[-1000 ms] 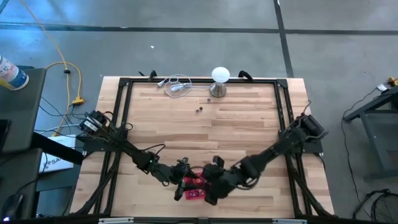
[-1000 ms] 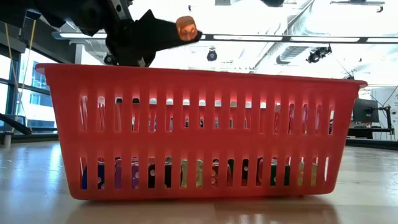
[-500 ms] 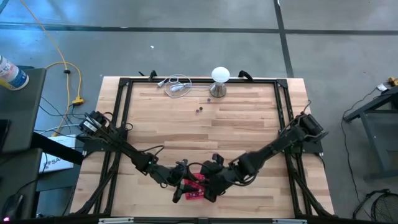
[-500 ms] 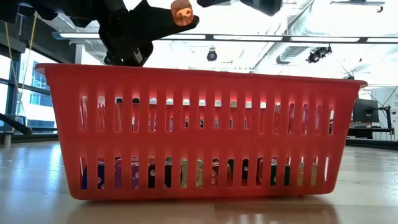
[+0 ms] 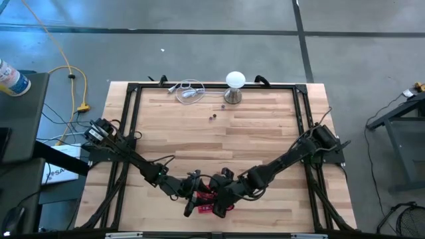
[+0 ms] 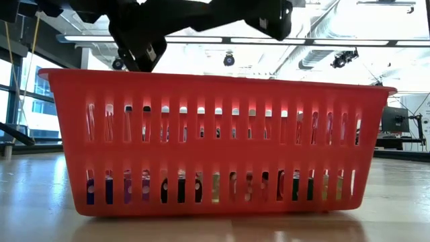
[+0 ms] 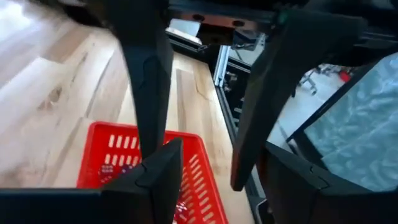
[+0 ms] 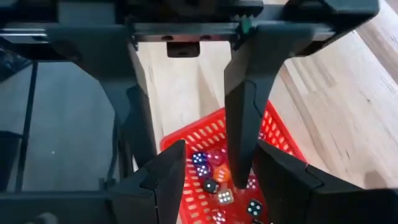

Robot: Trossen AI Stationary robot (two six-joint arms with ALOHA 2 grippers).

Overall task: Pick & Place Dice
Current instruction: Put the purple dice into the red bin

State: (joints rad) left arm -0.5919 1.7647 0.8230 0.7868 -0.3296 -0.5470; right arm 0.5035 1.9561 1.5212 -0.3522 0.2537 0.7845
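Observation:
The red mesh basket [image 5: 205, 208] sits near the table's near edge and fills the low view [image 6: 222, 141]. Several small dice in mixed colours lie on its floor [image 8: 211, 182] [image 7: 112, 171] and show through its slots [image 6: 201, 188]. My left gripper [image 5: 194, 197] hangs over the basket's left part, open [image 7: 194, 168], with nothing between its fingers. My right gripper [image 5: 223, 198] hangs over the basket's right part, also open [image 8: 193, 174], above the dice. Two tiny dark pieces [image 5: 213, 117] lie on the wood far from the basket.
A white ball-topped metal stand [image 5: 234, 83] and a coiled white cable [image 5: 188, 90] stand at the table's far edge. A black frame [image 5: 133, 106] runs around the tabletop. Bare wood lies between the basket and the far edge.
In the low view an orange die at a dark fingertip above the basket has since fallen into the basket. My right gripper has moved down toward the basket. The basket has stayed put.

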